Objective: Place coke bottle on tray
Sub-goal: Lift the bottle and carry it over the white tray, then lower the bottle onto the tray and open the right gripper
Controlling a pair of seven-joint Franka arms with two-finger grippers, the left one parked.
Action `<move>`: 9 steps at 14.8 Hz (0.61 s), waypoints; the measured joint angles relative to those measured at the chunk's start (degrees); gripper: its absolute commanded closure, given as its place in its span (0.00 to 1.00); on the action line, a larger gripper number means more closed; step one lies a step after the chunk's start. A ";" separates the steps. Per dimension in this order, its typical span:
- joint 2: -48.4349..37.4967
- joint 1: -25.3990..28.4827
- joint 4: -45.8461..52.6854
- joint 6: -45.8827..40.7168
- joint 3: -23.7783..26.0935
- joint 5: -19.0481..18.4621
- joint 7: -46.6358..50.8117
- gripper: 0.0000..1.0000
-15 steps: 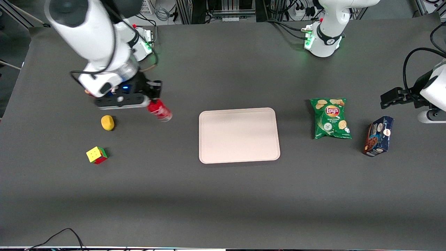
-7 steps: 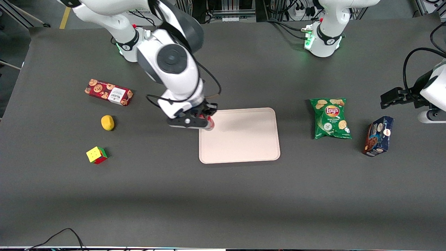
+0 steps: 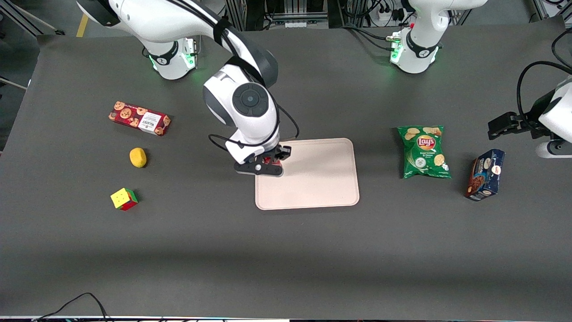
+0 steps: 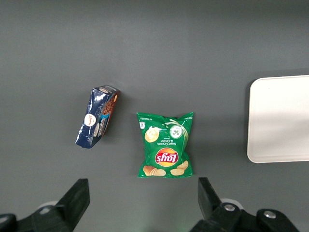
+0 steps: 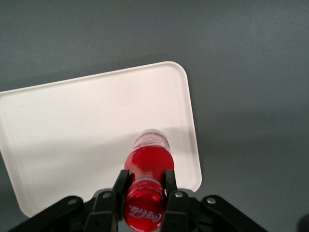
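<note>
Gripper [image 3: 269, 166] of the working arm, over the large flat pale pinkish-beige tray [image 3: 313, 179] at its edge toward the working arm's end. From the front we glimpse only a red sliver between the black fingers [image 3: 283, 153]. The wrist view shows more: the gripper [image 5: 145, 192] pinches the neck of the small red plastic coke bottle [image 5: 147, 166], whose base points down at the tray [image 5: 72, 125]. We cannot tell whether the base touches.

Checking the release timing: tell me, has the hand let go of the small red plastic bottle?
No, the hand clamps the small red plastic bottle over the tray.
</note>
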 measured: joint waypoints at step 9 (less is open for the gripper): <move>2.30 -3.40 -5.81 9.48 -0.51 -3.35 -0.02 1.00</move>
